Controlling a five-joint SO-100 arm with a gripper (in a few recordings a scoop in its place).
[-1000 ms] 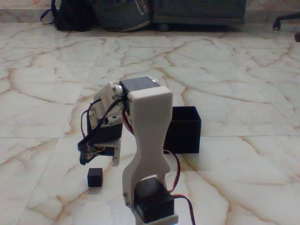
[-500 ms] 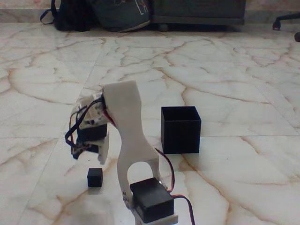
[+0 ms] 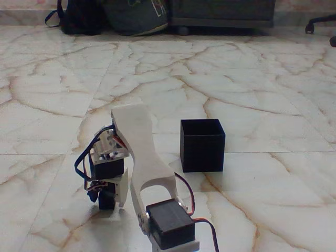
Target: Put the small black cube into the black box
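Since the earlier frames the arm [image 3: 140,157] has folded forward and down, and the gripper [image 3: 106,197] has descended from above the small black cube [image 3: 106,201] to floor level directly at it.

Marble floor [image 3: 252,94]: cream tiles with brown veining; it carries everything in the scene.

Arm: white printed links with black servo blocks, standing left of the black box in the fixed view, its base at the bottom edge. Red and black wires run along its joints.

Black box [image 3: 202,145]: matte, square, open at the top, upright on the floor. It stands apart from the arm and the gripper.

Gripper: pointed down at the floor, well left of the black box and nearer the camera. Whether the jaws are spread or closed cannot be told from this view.

Small black cube: on the floor, lower left of the black box, mostly hidden by the gripper. Contact between them cannot be confirmed.
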